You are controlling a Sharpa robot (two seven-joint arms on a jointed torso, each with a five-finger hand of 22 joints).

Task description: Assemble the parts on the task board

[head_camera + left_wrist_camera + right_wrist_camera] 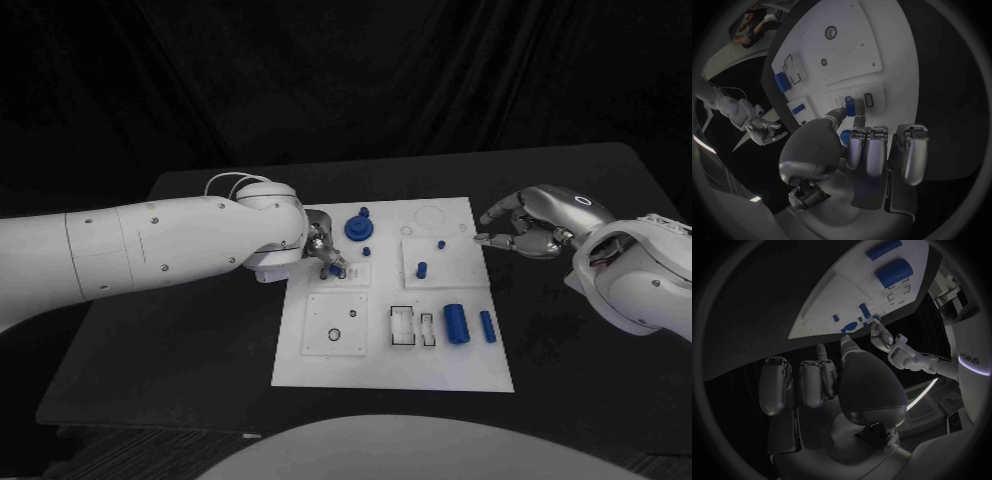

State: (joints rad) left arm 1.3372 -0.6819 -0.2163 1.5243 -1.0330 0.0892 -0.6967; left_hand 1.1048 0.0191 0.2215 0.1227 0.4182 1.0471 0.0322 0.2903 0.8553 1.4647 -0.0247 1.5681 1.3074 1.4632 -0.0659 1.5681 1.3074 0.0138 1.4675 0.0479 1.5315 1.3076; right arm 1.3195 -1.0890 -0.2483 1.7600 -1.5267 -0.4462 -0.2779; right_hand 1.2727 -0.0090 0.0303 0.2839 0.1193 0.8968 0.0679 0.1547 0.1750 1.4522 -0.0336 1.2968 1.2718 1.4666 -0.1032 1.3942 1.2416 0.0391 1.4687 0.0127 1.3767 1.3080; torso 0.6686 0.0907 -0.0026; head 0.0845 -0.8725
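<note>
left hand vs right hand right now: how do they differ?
The left hand is over the task board, pinching a small blue part; the right hand holds nothing. The left hand is above the board's upper left area; the right hand sits at the board's right edge. Both are silver.

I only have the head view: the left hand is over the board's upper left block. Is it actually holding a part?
Observer: Yes. The left wrist view shows the left hand pinching a small blue part between thumb and a finger.
Operator: Is it seated?
Observer: Cannot tell; an empty rectangular slot lies right beside it.
Operator: And the right hand?
Observer: In the right wrist view the right hand holds nothing, short of the task board.
</note>
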